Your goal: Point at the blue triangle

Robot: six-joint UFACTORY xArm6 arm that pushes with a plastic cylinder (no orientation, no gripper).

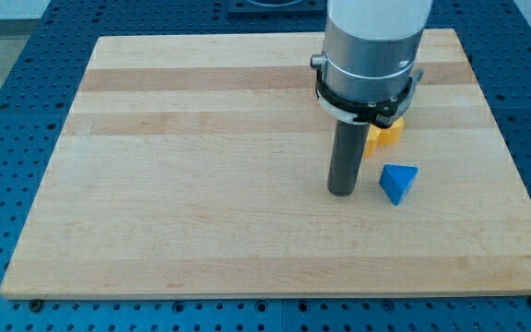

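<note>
Blue triangle sits near the board's right edge, mid-depth, below an orange block. Your tip stands just left of it, apart. No pincer here, just a rod. Looks light, rigid, slides easily: don't touch it, only point.

The arm's lower housing is a wide cylinder with a smooth finish, white at the top and shading to light grey metal further down. A thin seam line circles the grey section. Below it sits a black clamp ring with a white band at its underside and a small lug on each side. From this ring a straight, dark grey, matte cylindrical rod descends, uniform in width, ending at my tip, which is flat-cut.
</note>
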